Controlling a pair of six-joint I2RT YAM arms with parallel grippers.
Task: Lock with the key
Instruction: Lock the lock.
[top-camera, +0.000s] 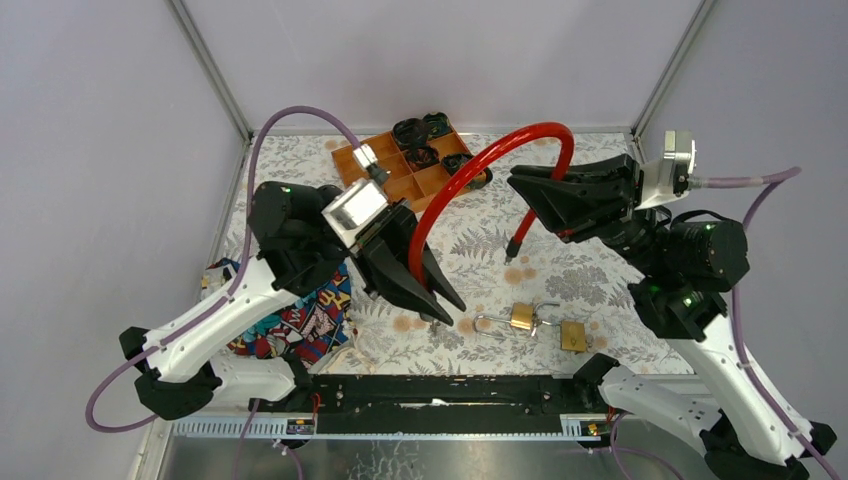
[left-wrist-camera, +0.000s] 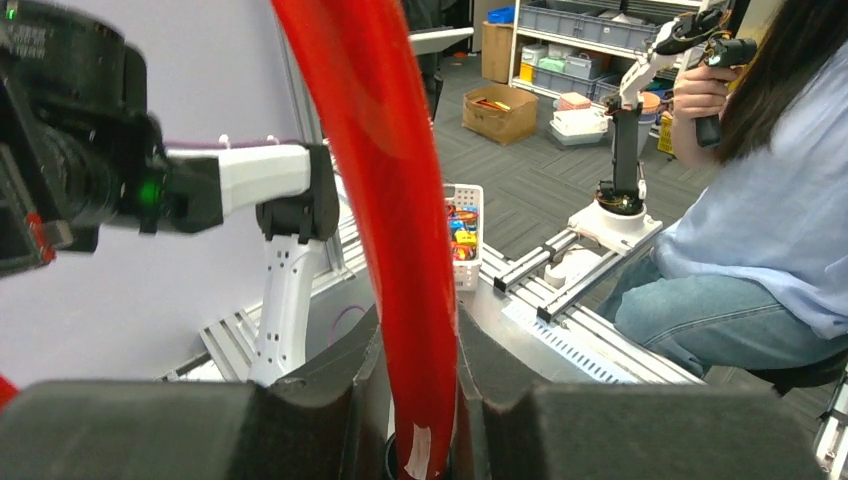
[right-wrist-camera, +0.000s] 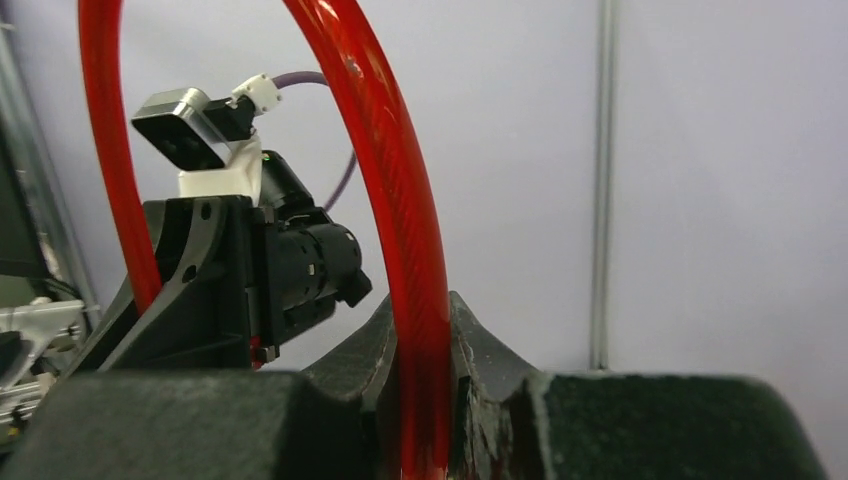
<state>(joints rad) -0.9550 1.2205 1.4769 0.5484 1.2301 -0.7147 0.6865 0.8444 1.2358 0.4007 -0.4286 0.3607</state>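
Left hand, right hand both clamped on glossy red arched cable.

Overhead and 2 close wrist views share cable.

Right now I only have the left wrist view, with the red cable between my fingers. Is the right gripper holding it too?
Observer: Yes, the top view shows the right gripper shut on the red cable, which arches between both arms.
Operator: Where is its free end?
Observer: The black-tipped end sticks out just past the right gripper's fingers, touching no padlock.
Operator: And the padlocks?
Observer: One brass padlock lies beside a second padlock on the table, near its front edge.
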